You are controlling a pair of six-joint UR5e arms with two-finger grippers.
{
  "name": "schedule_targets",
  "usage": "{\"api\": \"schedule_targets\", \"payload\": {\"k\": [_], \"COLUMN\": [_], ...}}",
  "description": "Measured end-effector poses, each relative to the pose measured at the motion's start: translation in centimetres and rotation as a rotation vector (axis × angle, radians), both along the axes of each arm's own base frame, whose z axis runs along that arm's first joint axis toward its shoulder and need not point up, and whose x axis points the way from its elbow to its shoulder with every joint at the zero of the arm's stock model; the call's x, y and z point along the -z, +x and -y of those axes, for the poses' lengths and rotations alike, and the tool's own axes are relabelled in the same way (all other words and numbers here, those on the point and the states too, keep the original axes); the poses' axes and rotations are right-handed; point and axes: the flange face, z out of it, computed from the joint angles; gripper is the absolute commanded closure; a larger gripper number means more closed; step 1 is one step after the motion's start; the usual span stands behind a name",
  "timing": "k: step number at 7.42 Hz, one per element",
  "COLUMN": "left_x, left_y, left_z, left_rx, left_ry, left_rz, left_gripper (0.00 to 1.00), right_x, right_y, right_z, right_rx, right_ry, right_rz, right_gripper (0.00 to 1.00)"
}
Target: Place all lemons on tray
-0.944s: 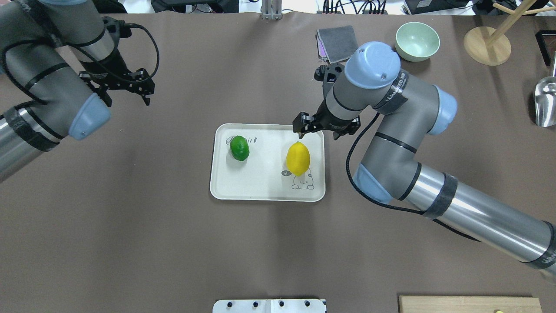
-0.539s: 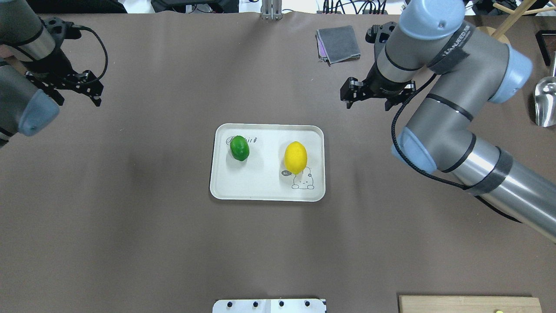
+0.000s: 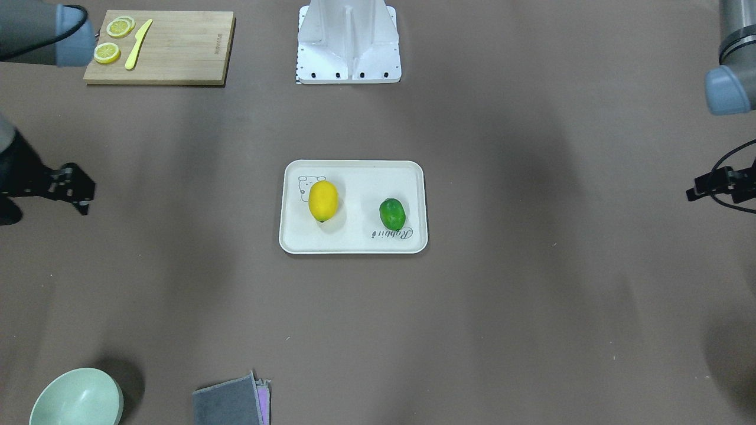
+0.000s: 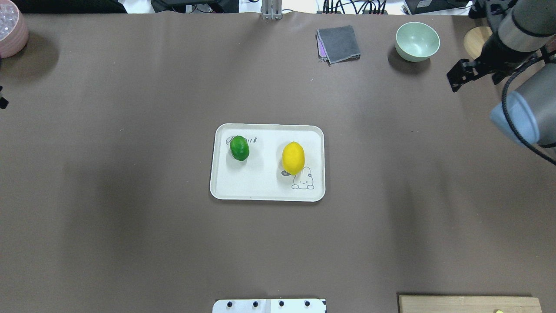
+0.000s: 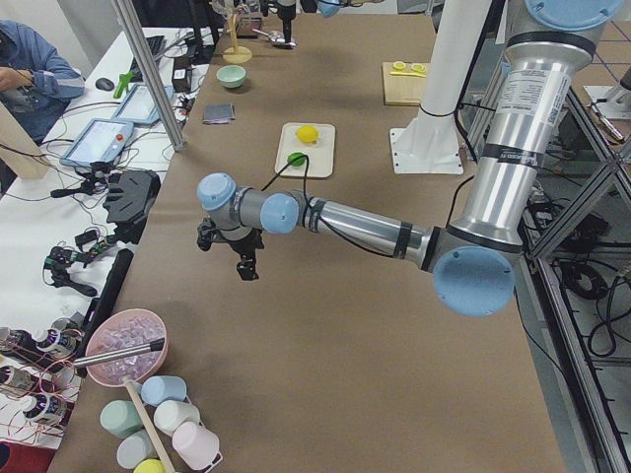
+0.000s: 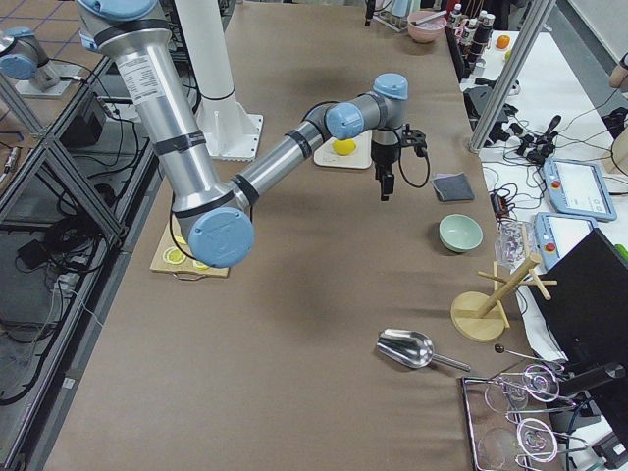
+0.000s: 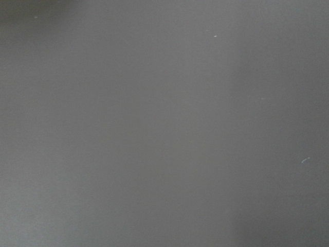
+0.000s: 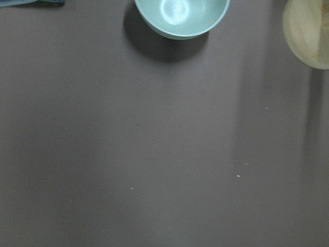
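The cream-white tray (image 4: 267,191) lies mid-table, also in the front view (image 3: 354,243). The yellow lemon (image 4: 293,158) (image 3: 323,201) lies on it by the bear drawing. The green lemon (image 4: 239,148) (image 3: 391,213) lies on it by the script print. My right gripper (image 4: 473,78) (image 3: 53,192) is open and empty, far off to the tray's right near the bowl. My left gripper (image 3: 717,189) (image 5: 229,258) is open and empty, far to the tray's left, almost out of the overhead view. The left wrist view shows only table.
A pale green bowl (image 4: 417,41), a grey cloth (image 4: 338,43) and a wooden stand (image 4: 480,41) stand at the back right. A cutting board (image 3: 159,47) with lemon slices and a yellow knife is near the robot's base. A pink bowl (image 4: 11,28) is back left.
My right gripper has drawn back from just above the yellow lemon to the far right. My left arm has swung out to the left edge. The yellow lemon has shifted slightly left.
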Motion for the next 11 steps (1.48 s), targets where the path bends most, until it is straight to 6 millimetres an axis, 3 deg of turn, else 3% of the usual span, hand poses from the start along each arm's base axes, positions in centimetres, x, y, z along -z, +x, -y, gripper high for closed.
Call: {"api": "schedule_targets", "payload": {"k": [2, 3, 4, 5, 7, 9, 11], "left_x": [-1.7, -1.7, -1.5, -1.7, -2.9, -4.5, -8.3], "left_y": [-6.1, -8.5, -10.7, -12.3, -13.6, -13.3, -13.1], "left_z": [-2.7, -4.1, -5.8, -7.7, -9.7, -10.1, -10.9], "left_rx": [0.011, 0.001, -0.018, -0.036, -0.047, -0.041, -0.036], "left_ry": [-0.006, 0.003, 0.014, 0.006, -0.044, -0.078, -0.052], "left_rz": [-0.001, 0.019, 0.072, 0.13, 0.162, 0.109, 0.092], "left_gripper": [0.02, 0.02, 0.02, 0.02, 0.02, 0.02, 0.02], "right_x": [-8.7, -12.7, -16.4, -19.6, -23.6, -24.6, -24.1], "right_y": [10.9, 14.9, 17.4, 18.6, 20.2, 20.6, 20.6], "right_z": [1.0, 1.1, 0.6, -0.4, -2.9, -3.9, -3.7], "right_rx": [0.013, 0.014, 0.007, -0.001, -0.021, -0.029, -0.032], "right_ry": [-0.051, -0.091, -0.138, -0.165, -0.155, -0.146, -0.136], "right_rz": [-0.003, 0.028, 0.063, 0.085, 0.123, 0.139, 0.143], "right_gripper": [0.0, 0.0, 0.0, 0.0, 0.0, 0.0, 0.0]}}
